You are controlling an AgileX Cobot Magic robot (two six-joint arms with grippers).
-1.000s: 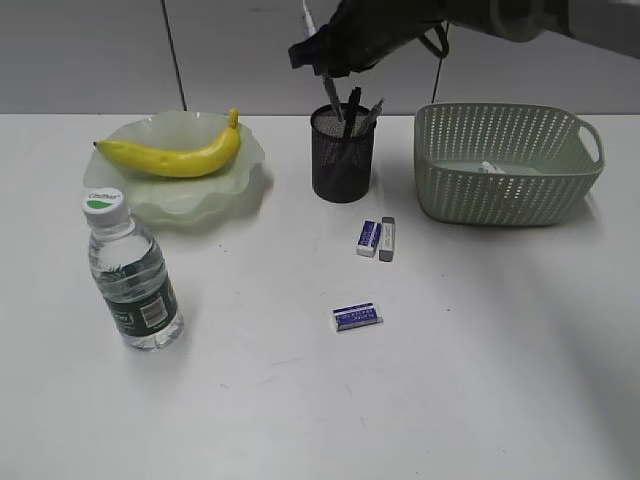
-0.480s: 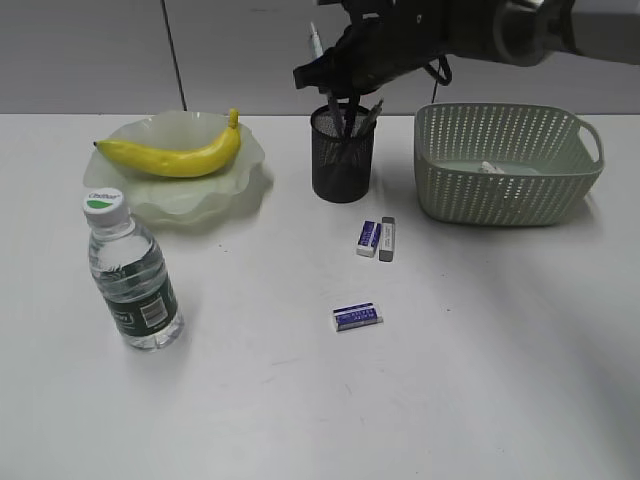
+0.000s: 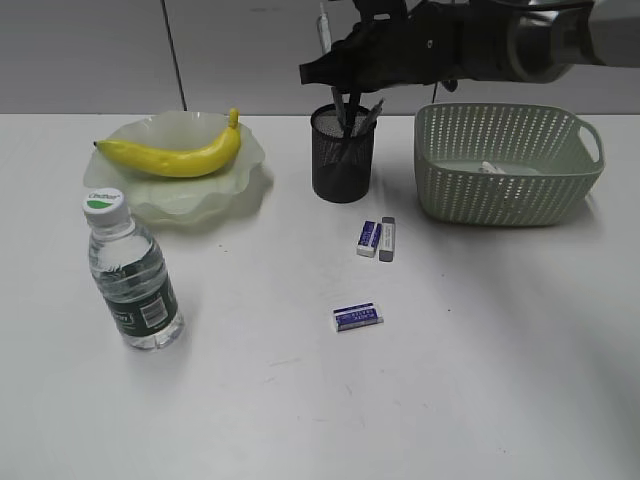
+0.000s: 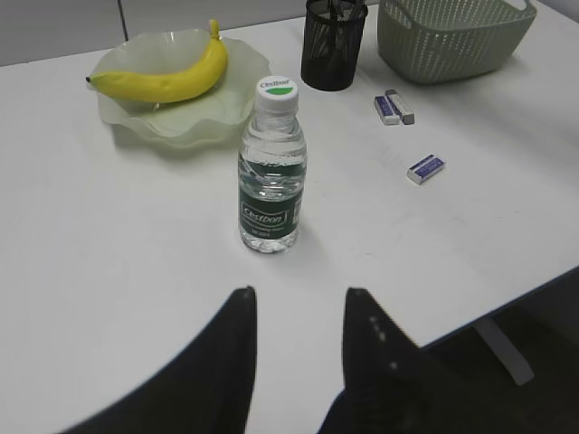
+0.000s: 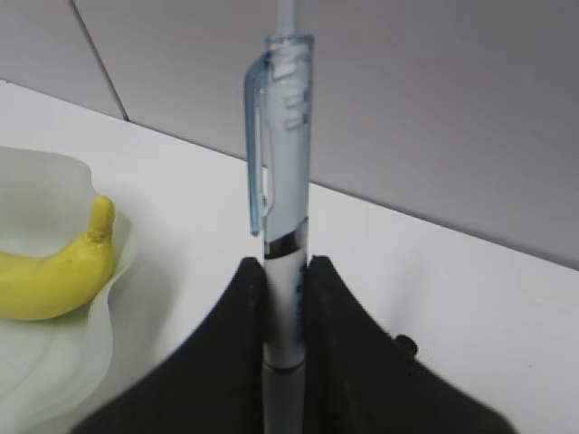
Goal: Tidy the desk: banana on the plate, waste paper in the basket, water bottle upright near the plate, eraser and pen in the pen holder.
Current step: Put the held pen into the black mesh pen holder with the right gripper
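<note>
My right gripper [image 3: 318, 66] hangs just above the black mesh pen holder [image 3: 343, 156], shut on an upright pale-blue clip pen [image 5: 285, 172] whose top shows as the pen [image 3: 322, 22]. Dark pens stand in the holder. Two erasers [image 3: 376, 238] lie side by side in front of it, and a third eraser [image 3: 357, 317] lies nearer. The banana [image 3: 180, 155] rests on the green plate [image 3: 200, 205]. The water bottle [image 4: 270, 181] stands upright ahead of my open, empty left gripper [image 4: 298, 294]. Waste paper [image 3: 489, 168] lies in the basket [image 3: 505, 190].
The right arm stretches across the back of the desk [image 3: 450, 380] from the right, over the basket. In the left wrist view the desk's near edge [image 4: 507, 303] runs close to the gripper's right side.
The right gripper with the pen has drifted a little right and down over the pen holder. Nothing on the desk has moved.
</note>
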